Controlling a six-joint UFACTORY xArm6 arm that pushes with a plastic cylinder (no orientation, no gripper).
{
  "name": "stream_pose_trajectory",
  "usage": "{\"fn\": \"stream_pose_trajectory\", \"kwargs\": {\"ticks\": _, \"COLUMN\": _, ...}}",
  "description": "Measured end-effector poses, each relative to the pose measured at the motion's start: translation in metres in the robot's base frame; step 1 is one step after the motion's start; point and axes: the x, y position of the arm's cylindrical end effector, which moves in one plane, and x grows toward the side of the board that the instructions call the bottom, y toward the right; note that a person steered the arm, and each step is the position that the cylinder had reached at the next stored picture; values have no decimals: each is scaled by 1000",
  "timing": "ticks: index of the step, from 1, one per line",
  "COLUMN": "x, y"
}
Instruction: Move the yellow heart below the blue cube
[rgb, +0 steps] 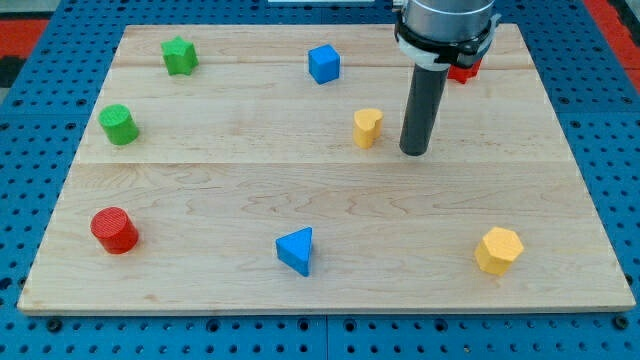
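Note:
The yellow heart (367, 127) lies on the wooden board right of centre in the upper half. The blue cube (323, 64) sits near the view's top, up and to the left of the heart. My tip (414, 151) rests on the board just to the right of the yellow heart, a small gap apart and slightly lower. The rod rises from it to the arm at the view's top.
A green star (179, 55) and a green cylinder (118, 124) lie at the left. A red cylinder (114, 230) is at lower left, a blue triangle (296, 250) at bottom centre, a yellow hexagon (498, 250) at lower right. A red block (464, 69) is partly hidden behind the arm.

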Motion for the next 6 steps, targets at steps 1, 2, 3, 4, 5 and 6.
{"fn": "stream_pose_trajectory", "kwargs": {"ticks": 1, "x": -11, "y": -41}}
{"fn": "stream_pose_trajectory", "kwargs": {"ticks": 2, "x": -21, "y": -58}}
{"fn": "stream_pose_trajectory", "kwargs": {"ticks": 3, "x": -36, "y": -62}}
{"fn": "stream_pose_trajectory", "kwargs": {"ticks": 4, "x": -45, "y": -104}}
{"fn": "stream_pose_trajectory", "kwargs": {"ticks": 5, "x": -44, "y": -111}}
{"fn": "stream_pose_trajectory", "kwargs": {"ticks": 6, "x": -35, "y": -85}}
